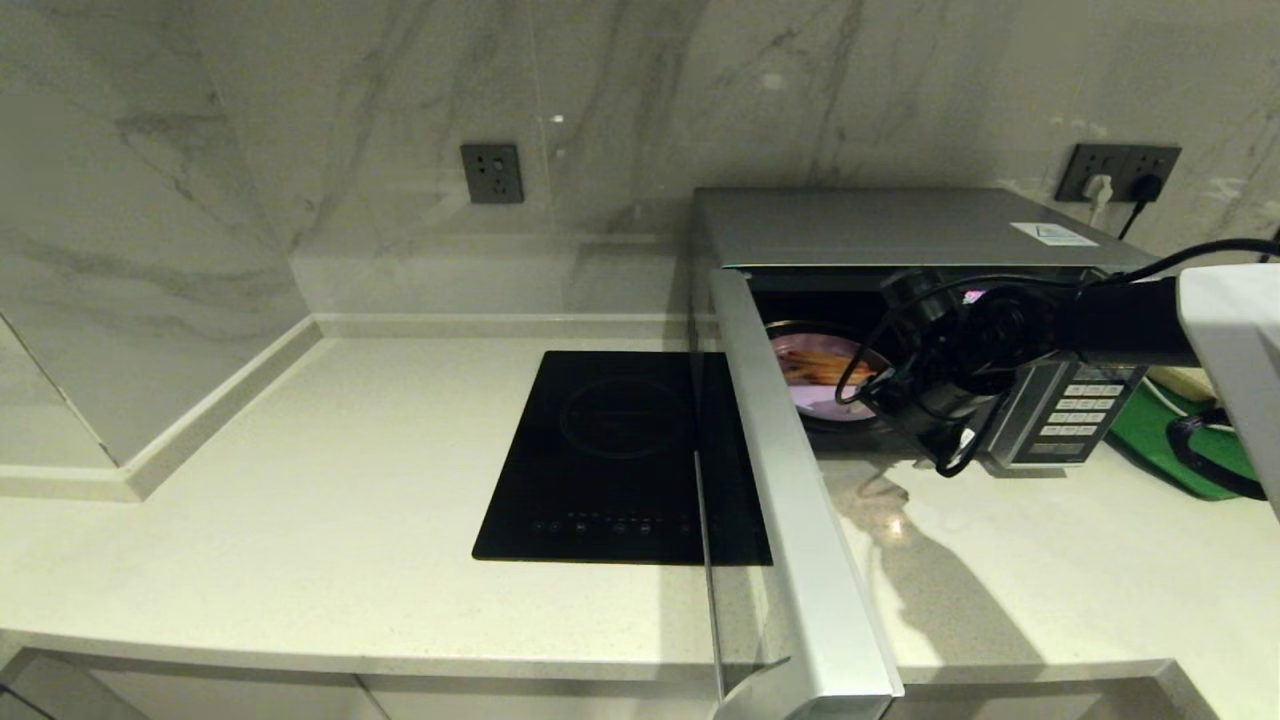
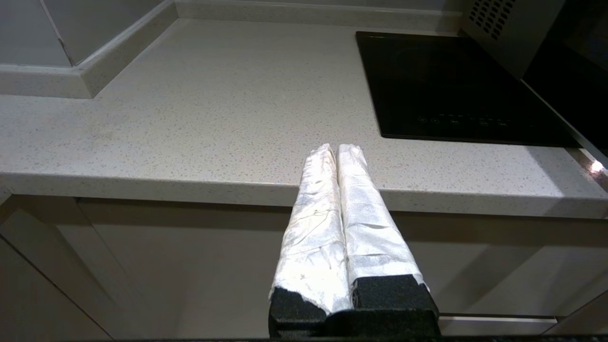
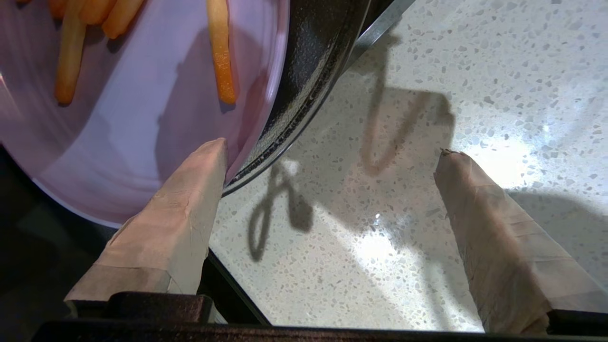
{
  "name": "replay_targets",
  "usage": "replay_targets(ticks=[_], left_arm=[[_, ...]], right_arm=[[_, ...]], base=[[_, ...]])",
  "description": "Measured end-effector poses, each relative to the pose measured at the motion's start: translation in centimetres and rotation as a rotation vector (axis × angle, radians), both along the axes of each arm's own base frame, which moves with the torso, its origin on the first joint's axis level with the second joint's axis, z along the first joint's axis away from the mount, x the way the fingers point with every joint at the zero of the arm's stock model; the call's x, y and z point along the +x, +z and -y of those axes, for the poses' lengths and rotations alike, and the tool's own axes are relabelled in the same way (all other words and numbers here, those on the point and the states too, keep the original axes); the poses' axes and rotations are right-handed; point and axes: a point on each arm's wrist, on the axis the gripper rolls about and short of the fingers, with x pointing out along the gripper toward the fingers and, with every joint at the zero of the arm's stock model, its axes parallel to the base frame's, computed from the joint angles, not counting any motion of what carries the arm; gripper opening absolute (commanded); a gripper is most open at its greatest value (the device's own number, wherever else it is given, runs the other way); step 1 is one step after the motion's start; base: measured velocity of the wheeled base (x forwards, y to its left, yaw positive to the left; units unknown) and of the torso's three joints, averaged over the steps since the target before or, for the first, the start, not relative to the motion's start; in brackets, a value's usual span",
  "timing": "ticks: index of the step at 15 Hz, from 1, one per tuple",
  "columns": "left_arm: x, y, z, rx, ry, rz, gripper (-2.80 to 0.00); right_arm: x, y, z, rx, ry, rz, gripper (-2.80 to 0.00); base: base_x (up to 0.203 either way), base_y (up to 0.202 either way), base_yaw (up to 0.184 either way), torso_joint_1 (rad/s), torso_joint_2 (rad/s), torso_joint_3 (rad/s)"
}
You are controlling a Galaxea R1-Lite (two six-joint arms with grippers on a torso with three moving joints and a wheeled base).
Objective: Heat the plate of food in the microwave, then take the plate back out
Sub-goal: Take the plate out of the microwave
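Note:
The silver-grey microwave (image 1: 900, 225) stands at the back right of the counter, its door (image 1: 800, 480) swung wide open toward me. Inside, the lilac plate of fries (image 1: 820, 385) rests on the dark glass turntable (image 3: 304, 71). My right gripper (image 1: 905, 400) hangs at the mouth of the cavity, right in front of the plate. In the right wrist view this gripper (image 3: 332, 148) is open: one taped finger (image 3: 190, 199) lies over the plate's (image 3: 133, 133) near rim, the other over the counter. My left gripper (image 2: 336, 151) is shut and empty, parked higher than the counter's front edge.
A flat black cooktop (image 1: 620, 450) is set into the counter left of the open door. The black keypad panel (image 1: 1075, 405) sits just right of my right gripper. A green mat (image 1: 1160, 440) with cables lies at the far right. Marble walls enclose the back and left.

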Motion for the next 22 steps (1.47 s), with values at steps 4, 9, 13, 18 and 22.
replay_targets(ticks=[4, 9, 13, 18, 22], left_arm=[[0.0, 0.0, 0.0, 0.0, 0.0, 0.0, -2.8], [0.0, 0.0, 0.0, 0.0, 0.0, 0.0, -2.8], [0.0, 0.0, 0.0, 0.0, 0.0, 0.0, -2.8], [0.0, 0.0, 0.0, 0.0, 0.001, 0.0, -2.8], [0.0, 0.0, 0.0, 0.0, 0.0, 0.0, -2.8]], right_arm=[[-0.6, 0.6, 0.1, 0.001, -0.001, 0.003, 0.0], [-0.9, 0.5, 0.2, 0.01, -0.011, -0.002, 0.0], [-0.3, 0.2, 0.0, 0.012, -0.01, 0.006, 0.0], [-0.3, 0.3, 0.1, 0.015, -0.011, 0.006, 0.0], [-0.5, 1.7, 0.1, 0.03, -0.009, 0.047, 0.0]], base=[[0.0, 0.0, 0.0, 0.0, 0.0, 0.0], [0.0, 0.0, 0.0, 0.0, 0.0, 0.0], [0.0, 0.0, 0.0, 0.0, 0.0, 0.0], [0.0, 0.0, 0.0, 0.0, 0.0, 0.0], [0.0, 0.0, 0.0, 0.0, 0.0, 0.0]])
